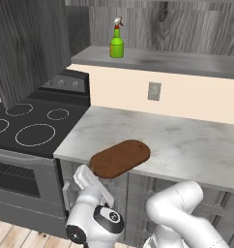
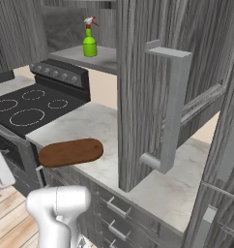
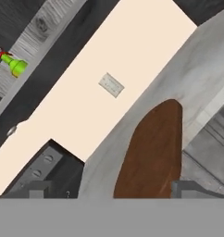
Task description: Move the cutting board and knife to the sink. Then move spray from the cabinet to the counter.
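Gripper (image 3: 112, 189) jaws stand wide apart in my hand view, holding nothing, with the cutting board (image 3: 153, 150) lying just ahead between the two finger tips. From the left base view I see the hand low at the counter's (image 1: 186, 140) front edge, right below the board's overhanging end. That marble counter runs off to the far side of the board; a black stove (image 1: 27, 123) sits beside it. One spray (image 1: 117, 42) stands upright on the cabinet (image 1: 162, 60) shelf, well above and beyond the gripper. My right base view adds an open cabinet door (image 2: 143, 97) with a long grey handle (image 2: 169, 106), plus drawer fronts (image 2: 119, 210) under the counter. A wall outlet (image 1: 154, 91) shows on the cream backsplash. I count one board, one bottle.
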